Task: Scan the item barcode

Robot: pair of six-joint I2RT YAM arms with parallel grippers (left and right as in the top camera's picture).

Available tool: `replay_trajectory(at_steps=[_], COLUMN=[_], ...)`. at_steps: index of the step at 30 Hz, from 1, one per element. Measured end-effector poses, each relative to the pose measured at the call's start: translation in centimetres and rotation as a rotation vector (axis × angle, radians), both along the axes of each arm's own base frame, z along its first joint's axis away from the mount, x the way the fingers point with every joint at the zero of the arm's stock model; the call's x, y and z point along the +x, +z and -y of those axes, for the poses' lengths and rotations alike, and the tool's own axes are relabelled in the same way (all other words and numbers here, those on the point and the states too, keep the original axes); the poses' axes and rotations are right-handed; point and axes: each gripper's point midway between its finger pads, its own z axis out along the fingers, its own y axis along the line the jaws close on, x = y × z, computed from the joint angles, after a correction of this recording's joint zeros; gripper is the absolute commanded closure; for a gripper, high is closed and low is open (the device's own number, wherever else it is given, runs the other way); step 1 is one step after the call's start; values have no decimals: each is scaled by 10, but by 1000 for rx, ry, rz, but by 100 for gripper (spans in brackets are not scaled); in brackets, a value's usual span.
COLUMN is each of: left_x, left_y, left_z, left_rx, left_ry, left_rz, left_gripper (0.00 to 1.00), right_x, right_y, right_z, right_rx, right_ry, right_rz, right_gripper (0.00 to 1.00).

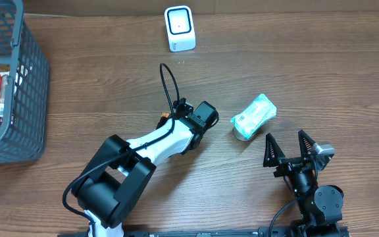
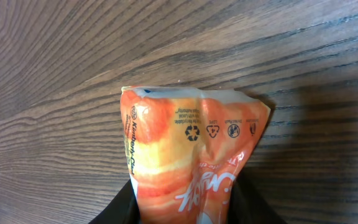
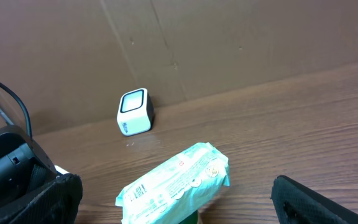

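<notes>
So the tissue pack (image 1: 254,115) is lying on a round container right of centre, between the two arms and well apart from the white scanner (image 1: 179,28) that's sitting at the far edge. On the wrist cam the left fingers (image 2: 253,211) are flanking a separate orange pack's near end, but honestly I can't tell if they're pinching it or just resting either side. The right fingers (image 1: 269,150) are hanging spread wide, gripping nothing, near the other pack. A grey basket (image 1: 18,85) is sitting way off left.
</notes>
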Motion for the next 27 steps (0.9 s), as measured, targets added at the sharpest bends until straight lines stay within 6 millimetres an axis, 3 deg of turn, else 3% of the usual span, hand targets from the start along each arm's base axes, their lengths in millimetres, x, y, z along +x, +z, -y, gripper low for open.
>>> replay_trajectory(at_steps=[12, 16, 27], left_x=[0, 1, 2], left_y=[0, 0, 0], left_z=[0, 0, 2], left_rx=[0, 0, -10], left_ry=[0, -2, -2], left_rz=[1, 2, 5], left_gripper=[72, 62, 62], right_x=[0, 0, 0], right_y=[0, 0, 0], right_z=[0, 0, 0], right_rx=[0, 0, 0], right_ry=[0, 0, -1], right_rz=[0, 0, 0], right_gripper=[0, 0, 0])
